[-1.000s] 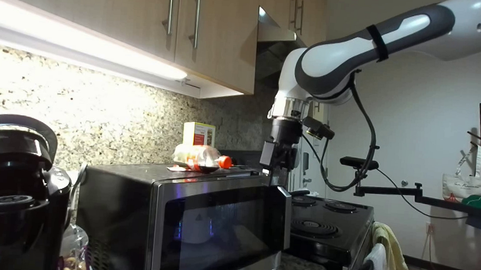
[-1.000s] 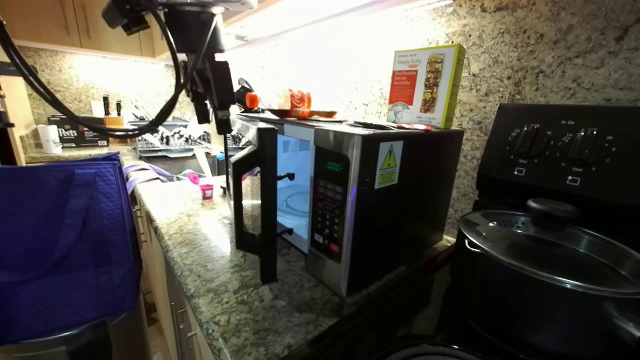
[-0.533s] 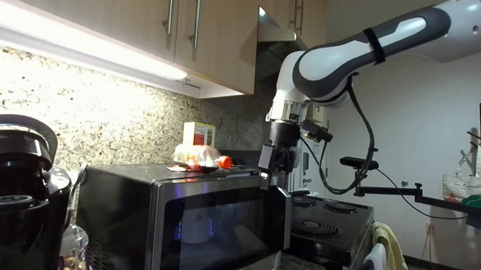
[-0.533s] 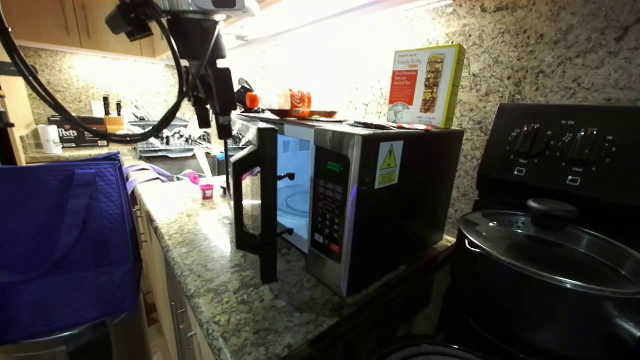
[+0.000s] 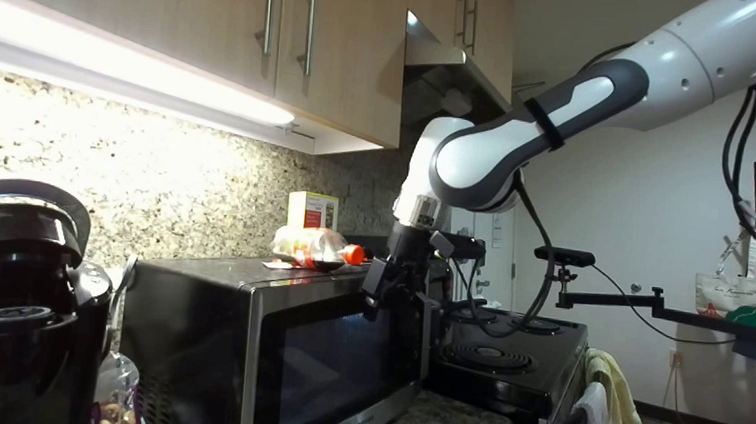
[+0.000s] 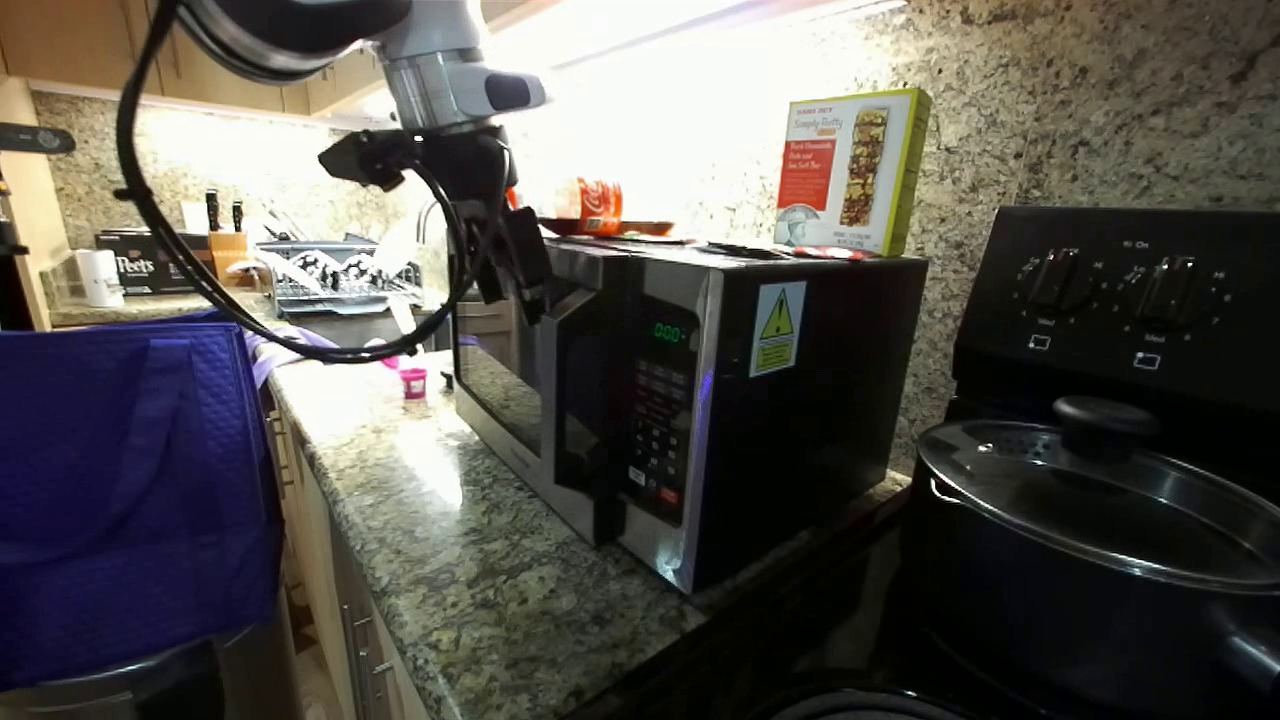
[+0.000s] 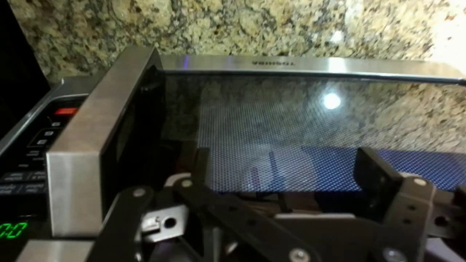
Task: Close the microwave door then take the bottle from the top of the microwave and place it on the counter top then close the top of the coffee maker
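Observation:
The microwave (image 6: pixel 800 430) stands on the counter top (image 6: pixel 500 590). Its door (image 6: pixel 505 390) looks flush, or almost flush, with the front; the lit interior is out of sight. My gripper (image 7: pixel 282 162) is at the door's upper front, beside the handle (image 7: pixel 87 134), jaws wide apart with only the dark window behind them. Whether a finger touches the door, I cannot tell. The bottle (image 5: pixel 319 248) lies on its side on top of the microwave, its orange cap pointing toward the arm. At the left of an exterior view, the coffee maker (image 5: pixel 18 320) has its top (image 5: pixel 26 197) apparently raised.
A yellow-and-white box (image 6: pixel 850 175) stands on the microwave behind the bottle. Beside the microwave is the black stove (image 5: pixel 499 380), with a glass-lidded pot (image 6: pixel 1100 520). Cabinets (image 5: pixel 342 56) hang above. A purple bag (image 6: pixel 130 480) borders the counter's front.
The microwave door has swung in from ajar to flush or nearly so. The arm has come lower and followed the door inward, the wrist now tilted. Bottle and coffee maker have not moved.

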`<state>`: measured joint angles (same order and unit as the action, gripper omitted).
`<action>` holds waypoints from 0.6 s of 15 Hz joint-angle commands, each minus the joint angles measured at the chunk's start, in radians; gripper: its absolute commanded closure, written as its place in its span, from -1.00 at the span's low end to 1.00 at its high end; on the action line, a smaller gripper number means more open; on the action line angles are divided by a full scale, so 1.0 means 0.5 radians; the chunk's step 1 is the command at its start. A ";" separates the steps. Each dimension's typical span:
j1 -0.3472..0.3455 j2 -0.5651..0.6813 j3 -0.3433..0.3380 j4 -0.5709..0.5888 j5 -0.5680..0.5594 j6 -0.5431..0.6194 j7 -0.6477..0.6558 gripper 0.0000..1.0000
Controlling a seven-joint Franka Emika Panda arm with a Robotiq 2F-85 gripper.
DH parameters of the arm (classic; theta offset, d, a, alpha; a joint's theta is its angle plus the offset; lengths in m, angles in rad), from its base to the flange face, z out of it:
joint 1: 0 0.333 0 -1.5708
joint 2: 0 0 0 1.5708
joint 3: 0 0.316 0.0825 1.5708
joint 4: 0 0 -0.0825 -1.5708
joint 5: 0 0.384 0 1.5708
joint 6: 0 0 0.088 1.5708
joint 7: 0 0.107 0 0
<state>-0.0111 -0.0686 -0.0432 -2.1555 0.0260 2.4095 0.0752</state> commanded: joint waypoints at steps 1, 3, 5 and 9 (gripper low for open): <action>-0.036 0.090 0.016 0.050 -0.183 0.146 0.246 -1.00; -0.032 0.104 0.013 0.064 -0.222 0.158 0.261 -1.00; -0.033 0.100 0.011 0.070 -0.234 0.141 0.234 -1.00; -0.053 0.022 0.003 0.032 -0.376 0.219 0.284 -1.00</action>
<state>-0.0115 -0.0488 -0.0391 -2.1532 -0.0809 2.4515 0.1690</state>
